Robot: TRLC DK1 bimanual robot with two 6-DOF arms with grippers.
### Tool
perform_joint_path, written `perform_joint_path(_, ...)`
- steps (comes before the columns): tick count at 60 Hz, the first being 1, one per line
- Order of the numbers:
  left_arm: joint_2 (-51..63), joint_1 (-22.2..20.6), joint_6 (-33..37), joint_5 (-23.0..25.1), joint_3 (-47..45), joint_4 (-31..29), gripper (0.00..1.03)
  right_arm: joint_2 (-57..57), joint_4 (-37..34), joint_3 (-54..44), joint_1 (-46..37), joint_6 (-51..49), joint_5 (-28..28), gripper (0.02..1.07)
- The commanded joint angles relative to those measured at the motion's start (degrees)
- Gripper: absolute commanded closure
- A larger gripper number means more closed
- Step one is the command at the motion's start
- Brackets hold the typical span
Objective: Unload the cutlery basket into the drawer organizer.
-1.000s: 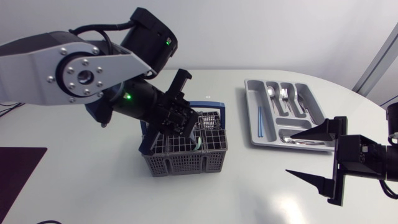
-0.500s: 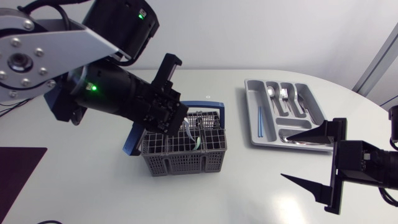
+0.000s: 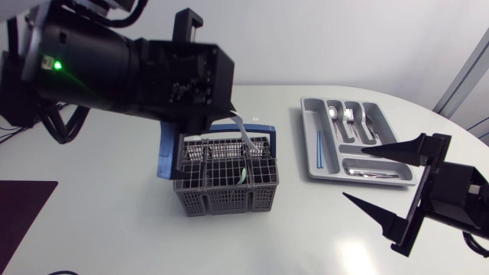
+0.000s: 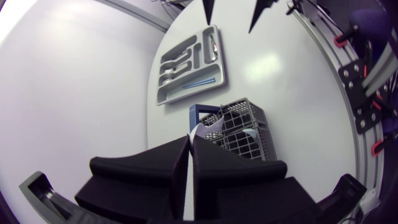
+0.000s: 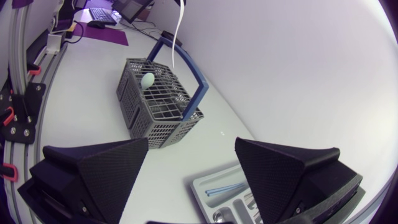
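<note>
The grey cutlery basket point(image 3: 225, 182) with a blue handle point(image 3: 166, 149) stands mid-table. My left gripper point(image 3: 229, 114) hangs high above it, shut on a thin white utensil point(image 3: 246, 136) that dangles over the basket's rear compartments. In the left wrist view the white utensil point(image 4: 198, 130) pokes out past the closed left gripper point(image 4: 190, 138), with the basket point(image 4: 242, 127) below. A pale green utensil point(image 3: 241, 176) stays in the basket. The grey drawer organizer point(image 3: 382, 126) lies at the right with cutlery in it. My right gripper point(image 3: 382, 183) stands open in front of the organizer, holding nothing.
The organizer holds spoons, forks and a thin blue piece point(image 3: 318, 147). In the right wrist view the white utensil point(image 5: 180, 28) hangs just above the basket point(image 5: 158, 106), and the organizer point(image 5: 227, 186) sits under the open right gripper point(image 5: 191, 158).
My left arm has risen from the basket, drawing the white utensil up and out of it. The right gripper has shifted slightly and stays open.
</note>
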Motion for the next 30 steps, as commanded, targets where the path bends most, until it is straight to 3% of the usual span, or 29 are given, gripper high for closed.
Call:
perform_joint_path(1, 1.96, -2.4, -11.46, -1.81, 3.62, -0.73, 1.0, -1.87, 2.28, -1.88, 4.86, 7.89, 4.34, 0.07)
perform_joint_path(14, 8.9, -4.51, -34.05, -1.29, 9.78, -1.7, 1.0, -4.95, 7.2, -3.46, 23.23, 17.55, 25.61, 0.07)
perform_joint_path(30, 15.05, -2.66, -49.78, 6.71, 13.64, -1.61, 1.0, -3.28, 15.64, -3.99, 32.9, 24.41, 40.99, 0.07)
